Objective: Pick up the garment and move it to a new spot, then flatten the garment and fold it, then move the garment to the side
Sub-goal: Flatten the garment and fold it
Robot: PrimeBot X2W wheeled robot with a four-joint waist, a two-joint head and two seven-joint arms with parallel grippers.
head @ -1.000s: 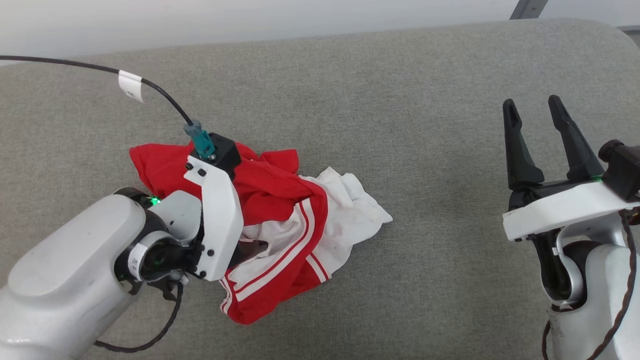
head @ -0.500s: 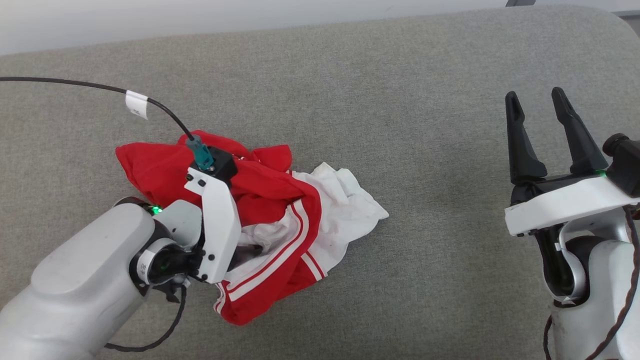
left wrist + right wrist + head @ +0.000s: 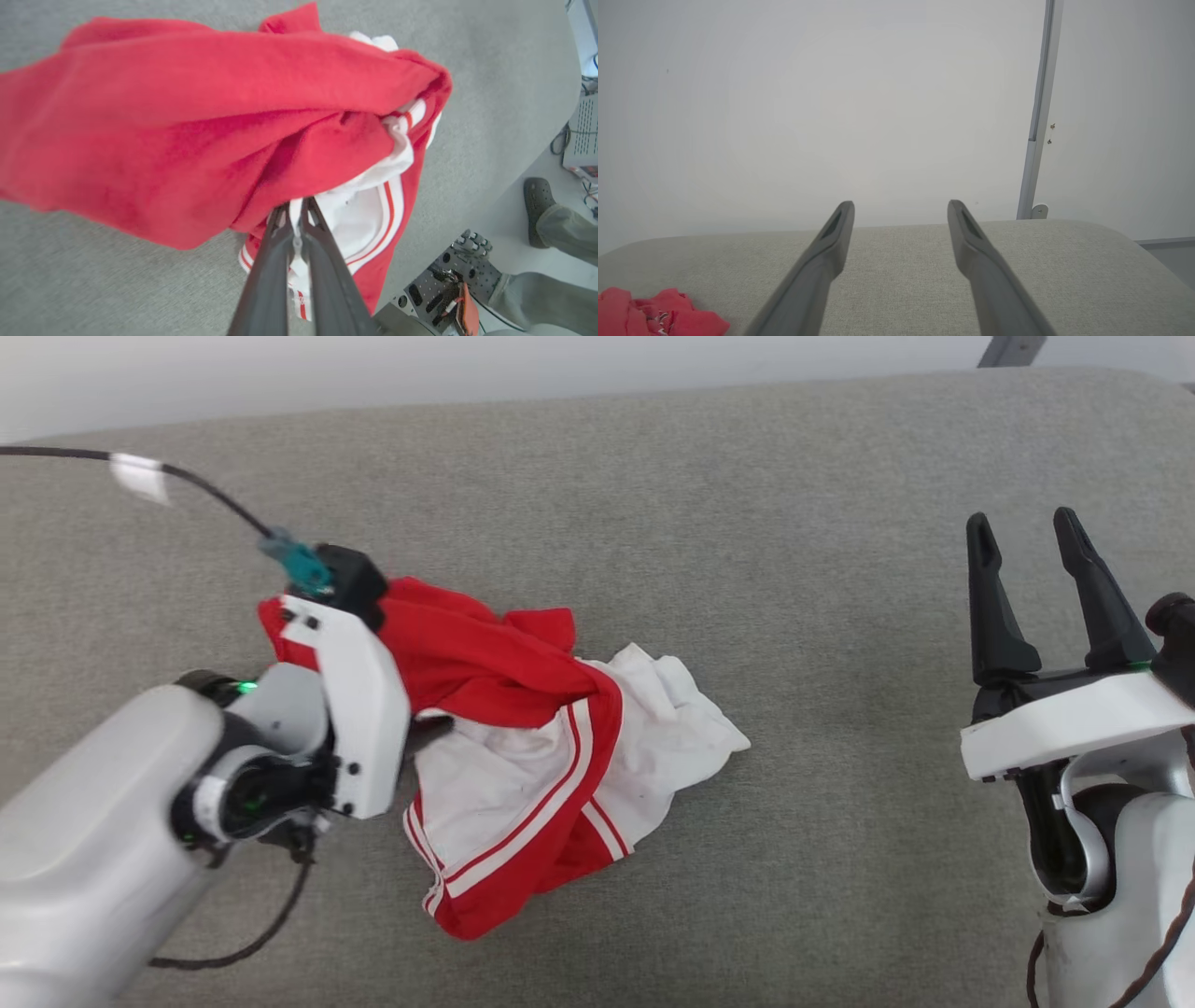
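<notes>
Grey cushion [image 3: 653, 476]: left hand [image 3: 295, 208] pinching crumpled garment [image 3: 485, 663]

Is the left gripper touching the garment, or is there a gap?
Touching. The left wrist view shows the left gripper with its fingers pinched shut on a white fold of the garment.

Resembles a robotics laboratory: grey cloth-covered bench [image 3: 747, 476] against a bare white wall [image 3: 831, 93] with a metal rail [image 3: 1038, 116]; past its edge, a perforated metal plate [image 3: 423, 287] with a mechanical hand [image 3: 472, 240], a vented equipment box [image 3: 581, 140] with cables [image 3: 558, 142].
</notes>
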